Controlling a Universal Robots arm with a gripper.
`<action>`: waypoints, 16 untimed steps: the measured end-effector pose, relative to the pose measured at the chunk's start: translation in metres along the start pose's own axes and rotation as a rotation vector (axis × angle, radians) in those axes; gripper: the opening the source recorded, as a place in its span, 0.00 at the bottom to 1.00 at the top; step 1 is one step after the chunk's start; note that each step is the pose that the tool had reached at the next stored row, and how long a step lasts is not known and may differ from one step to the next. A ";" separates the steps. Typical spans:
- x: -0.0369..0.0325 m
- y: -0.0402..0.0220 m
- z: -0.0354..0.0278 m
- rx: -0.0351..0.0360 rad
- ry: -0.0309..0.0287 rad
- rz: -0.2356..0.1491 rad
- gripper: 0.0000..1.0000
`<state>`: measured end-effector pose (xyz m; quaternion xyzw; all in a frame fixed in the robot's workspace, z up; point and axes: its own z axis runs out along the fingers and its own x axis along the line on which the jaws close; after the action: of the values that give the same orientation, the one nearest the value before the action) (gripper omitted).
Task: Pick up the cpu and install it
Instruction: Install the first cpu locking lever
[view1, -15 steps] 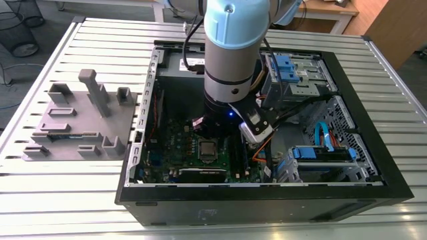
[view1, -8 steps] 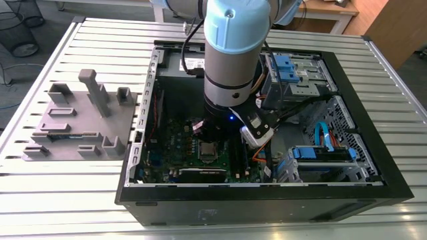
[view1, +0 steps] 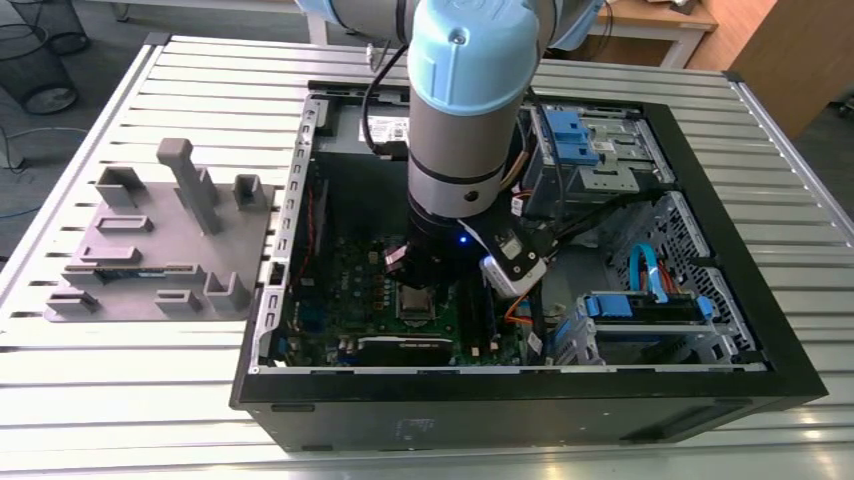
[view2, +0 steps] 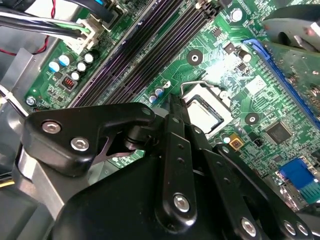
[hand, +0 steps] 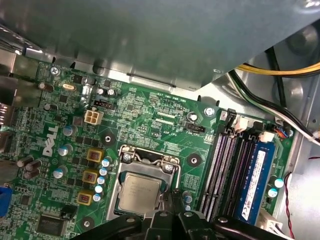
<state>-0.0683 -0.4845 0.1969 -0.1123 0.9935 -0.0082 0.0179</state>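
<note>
Gripper (hand: 172, 220) linkage nearest lens, poised just above socket (hand: 142, 187), its grasp is shut and empty | cpu (hand: 140, 192) seated flat inside socket, for install | memory slots (hand: 225, 170) beside socket

White logo lettering and tiny white legends stand on the green motherboard (hand: 150, 107).

Arm (view1: 461, 110): pale blue joint cap, silver-grey tube, black band.
Wrist: black housing, small blue light.
Gripper (view2: 175, 150): black links, silver screws.
</note>
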 end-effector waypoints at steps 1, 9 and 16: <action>0.0000 -0.0002 0.0005 -0.0002 -0.0001 -0.002 0.11; -0.0003 -0.0009 0.0032 -0.0004 -0.0002 -0.020 0.11; 0.0003 -0.0036 0.0033 -0.0272 -0.0068 -0.020 0.11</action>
<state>-0.0676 -0.4881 0.1936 -0.1225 0.9923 0.0055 0.0196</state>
